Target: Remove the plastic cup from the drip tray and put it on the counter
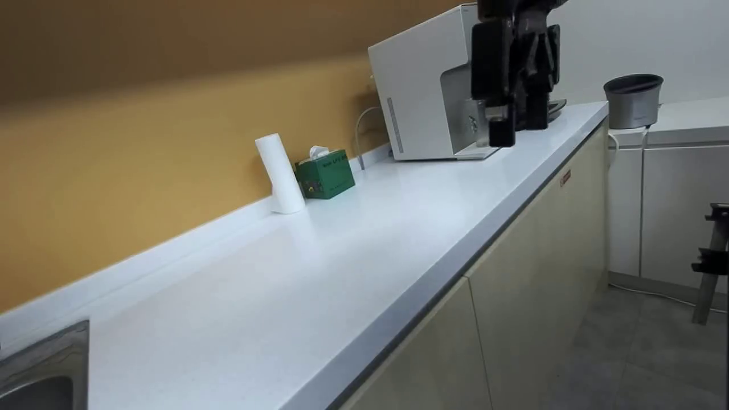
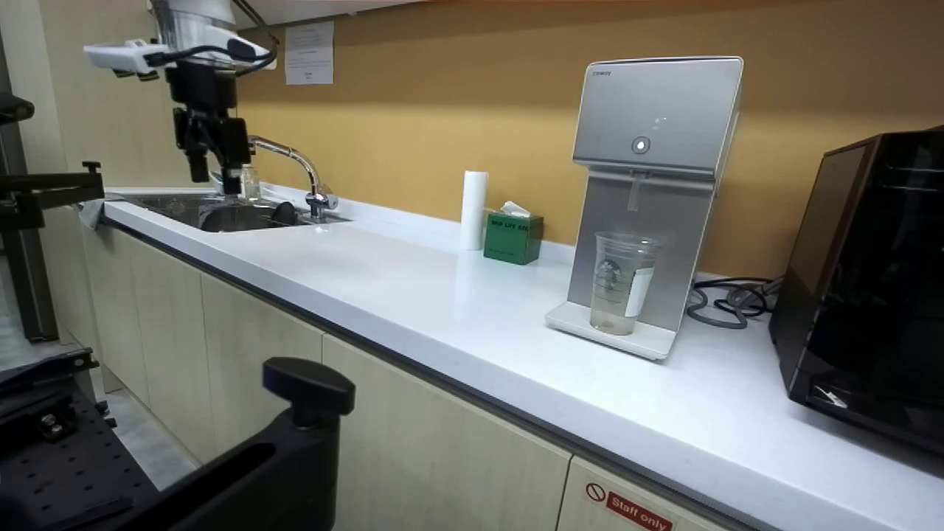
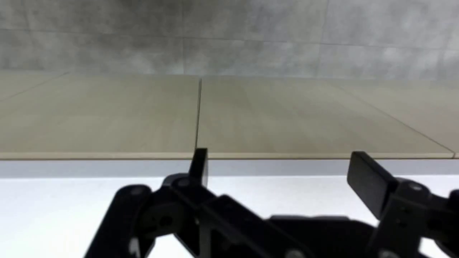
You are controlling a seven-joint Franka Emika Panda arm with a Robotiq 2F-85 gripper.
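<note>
The clear plastic cup (image 2: pixel 623 287) stands upright on the drip tray (image 2: pixel 569 318) of the white drinks machine, in front of its recess. It has a round logo and a white label. In an exterior view the cup (image 1: pixel 477 132) is partly hidden behind the gripper (image 1: pixel 519 126). The gripper (image 2: pixel 215 177) is high over the counter's sink end, far from the cup, pointing down. In the wrist view the gripper (image 3: pixel 280 157) is open, with nothing between its fingers. The white counter (image 2: pixel 413 295) runs along the wall; its front edge lies below the fingers. The cup is out of the wrist view.
A white upright cylinder (image 2: pixel 473 210) and a green tissue box (image 2: pixel 513 237) stand near the wall between sink (image 2: pixel 188 210) and machine (image 2: pixel 649 118). A faucet (image 2: pixel 310 173) rises behind the sink. A black appliance (image 2: pixel 863 287) stands right of the machine.
</note>
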